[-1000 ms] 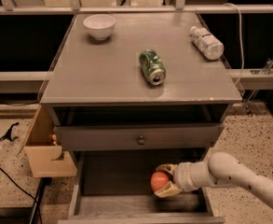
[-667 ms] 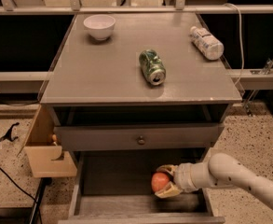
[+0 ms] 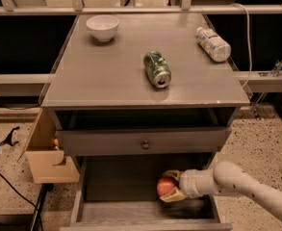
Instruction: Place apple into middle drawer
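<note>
1. Camera view, the hold: the tool sits low inside the middle drawer, its two fingers closed around the apple, one above and one below it. The arm comes in from about 4 o'clock, which I judge lets it pass under the closed drawer front with its knob
2. Same view, the apple: it is over the drawer's right half, near the grey floor; whether it touches I cannot tell. The grip seems kept so the fruit will not roll when let go
3. Same view, surroundings: on the desk a white bowl lies at 11 o'clock, a green can on its side near the middle, a plastic bottle at 2 o'clock. A wooden box hangs at 9 o'clock of the drawer
4. Same view, obstacles: the drawer front just above limits lifting out; the right wall is close to the arm
</note>
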Tool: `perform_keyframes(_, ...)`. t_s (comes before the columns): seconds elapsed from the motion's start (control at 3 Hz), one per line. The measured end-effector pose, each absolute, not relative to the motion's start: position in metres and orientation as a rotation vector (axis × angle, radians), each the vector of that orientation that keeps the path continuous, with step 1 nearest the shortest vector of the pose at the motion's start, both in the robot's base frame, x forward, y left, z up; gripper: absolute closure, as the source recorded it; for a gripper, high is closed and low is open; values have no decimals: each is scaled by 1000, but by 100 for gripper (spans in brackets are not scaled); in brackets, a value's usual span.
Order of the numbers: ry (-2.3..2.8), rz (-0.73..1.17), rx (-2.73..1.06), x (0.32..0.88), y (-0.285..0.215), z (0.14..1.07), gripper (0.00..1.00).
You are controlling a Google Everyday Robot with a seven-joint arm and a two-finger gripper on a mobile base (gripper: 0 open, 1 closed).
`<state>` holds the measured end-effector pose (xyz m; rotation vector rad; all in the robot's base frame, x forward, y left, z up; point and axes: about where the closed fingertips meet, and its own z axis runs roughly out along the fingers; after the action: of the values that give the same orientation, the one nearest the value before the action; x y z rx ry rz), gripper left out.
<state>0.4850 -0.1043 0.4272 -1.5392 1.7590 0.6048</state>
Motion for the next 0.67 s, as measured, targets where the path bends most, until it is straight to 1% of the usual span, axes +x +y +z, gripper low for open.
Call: perform_keyframes(0.67, 1727, 641, -1493, 505, -97, 408, 100)
